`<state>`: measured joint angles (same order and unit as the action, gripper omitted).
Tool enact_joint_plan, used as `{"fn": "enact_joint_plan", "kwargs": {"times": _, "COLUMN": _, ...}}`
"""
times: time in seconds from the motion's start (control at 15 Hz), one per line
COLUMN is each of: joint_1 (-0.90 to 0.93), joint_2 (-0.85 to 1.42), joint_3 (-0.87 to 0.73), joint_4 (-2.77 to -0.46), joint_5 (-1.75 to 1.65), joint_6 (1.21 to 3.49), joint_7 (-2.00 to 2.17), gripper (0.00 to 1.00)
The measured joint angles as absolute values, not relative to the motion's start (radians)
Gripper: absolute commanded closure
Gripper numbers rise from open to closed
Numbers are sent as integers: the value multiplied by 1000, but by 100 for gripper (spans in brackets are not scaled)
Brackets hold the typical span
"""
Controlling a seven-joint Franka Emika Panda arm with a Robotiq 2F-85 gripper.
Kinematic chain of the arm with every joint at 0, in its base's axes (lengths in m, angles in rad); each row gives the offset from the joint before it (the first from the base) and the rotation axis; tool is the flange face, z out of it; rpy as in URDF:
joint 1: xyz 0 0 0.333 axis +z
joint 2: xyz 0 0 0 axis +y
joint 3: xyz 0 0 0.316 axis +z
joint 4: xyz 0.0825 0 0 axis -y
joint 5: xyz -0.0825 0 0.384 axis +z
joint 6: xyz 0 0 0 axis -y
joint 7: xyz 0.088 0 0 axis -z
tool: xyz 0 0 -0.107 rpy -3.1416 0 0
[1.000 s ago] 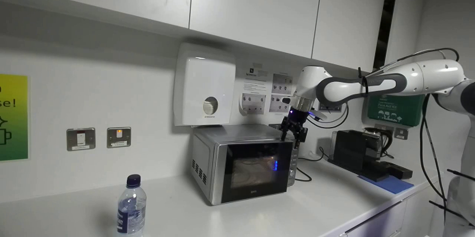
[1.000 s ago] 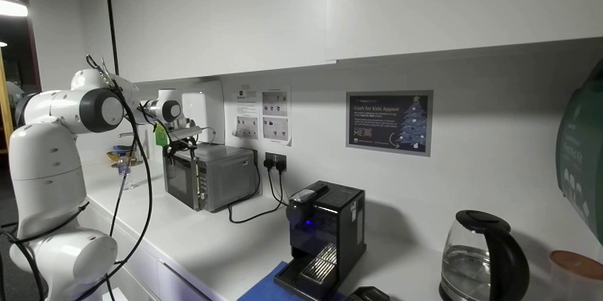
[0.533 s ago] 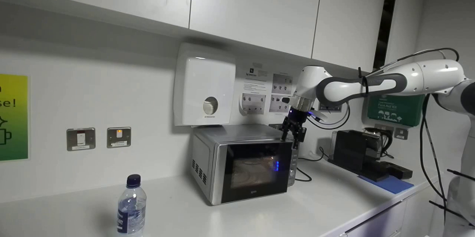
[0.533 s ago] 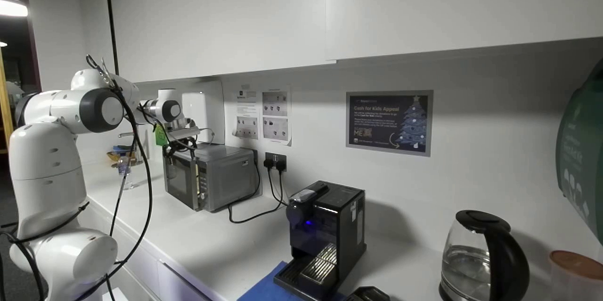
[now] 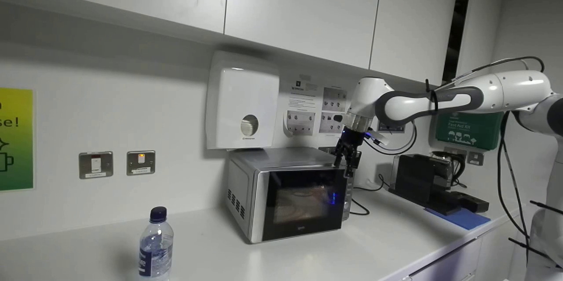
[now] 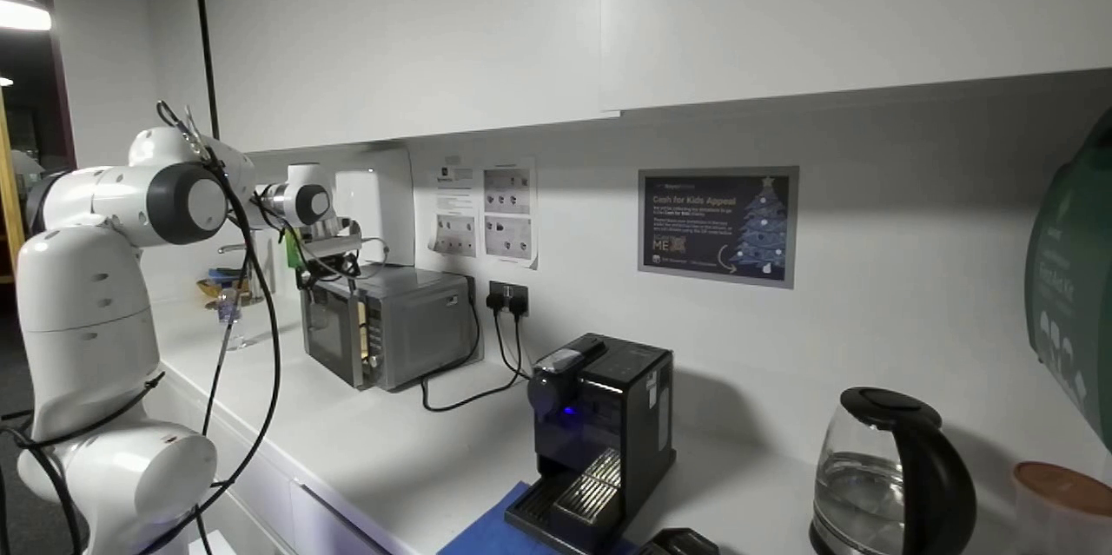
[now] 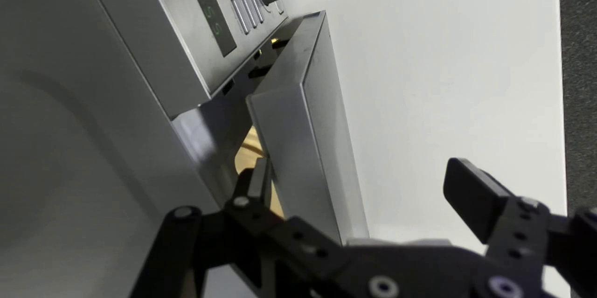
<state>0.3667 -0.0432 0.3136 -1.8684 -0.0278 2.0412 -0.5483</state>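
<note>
A silver microwave (image 5: pixel 281 155) stands on the white counter; it also shows in an exterior view (image 6: pixel 426 320) and the wrist view (image 7: pixel 93 116). Its dark-fronted door (image 5: pixel 303 204) is ajar, and yellow light shows in the gap in the wrist view, where the door's silver edge (image 7: pixel 294 144) is seen from above. My gripper (image 7: pixel 359 165) is open around this edge. One finger (image 7: pixel 256 181) is in the gap behind the door, at or very near its inner side; contact is unclear. The other finger (image 7: pixel 475 195) is well outside, over the counter. The gripper also shows in both exterior views (image 5: pixel 344 169) (image 6: pixel 328 281).
A water bottle (image 5: pixel 156 250) stands at the front of the counter. A black coffee machine (image 6: pixel 647 416), a blue mat (image 6: pixel 486 529) and a kettle (image 6: pixel 869 477) are beyond the microwave. Wall cupboards (image 5: pixel 299 4) hang above. A towel dispenser (image 5: pixel 242 100) is behind the microwave.
My gripper has turned a little and shifted slightly outward from the microwave. The door has swung slightly wider, and more of the lit gap shows.
</note>
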Motion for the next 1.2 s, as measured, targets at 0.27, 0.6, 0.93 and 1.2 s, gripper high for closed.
{"fn": "enact_joint_plan", "kwargs": {"times": 0.27, "joint_1": 368, "joint_2": -43, "joint_3": 325, "joint_4": -1867, "joint_5": -28, "joint_6": 2041, "joint_7": -500, "gripper": 0}}
{"fn": "enact_joint_plan", "kwargs": {"times": 0.6, "joint_1": 369, "joint_2": -43, "joint_3": 336, "joint_4": -1867, "joint_5": -28, "joint_6": 2042, "joint_7": -441, "gripper": 0}}
{"fn": "enact_joint_plan", "kwargs": {"times": 0.93, "joint_1": 369, "joint_2": -43, "joint_3": 341, "joint_4": -1867, "joint_5": -25, "joint_6": 2045, "joint_7": -399, "gripper": 0}}
{"fn": "enact_joint_plan", "kwargs": {"times": 1.2, "joint_1": 369, "joint_2": -43, "joint_3": 342, "joint_4": -1867, "joint_5": -23, "joint_6": 2048, "joint_7": -372, "gripper": 0}}
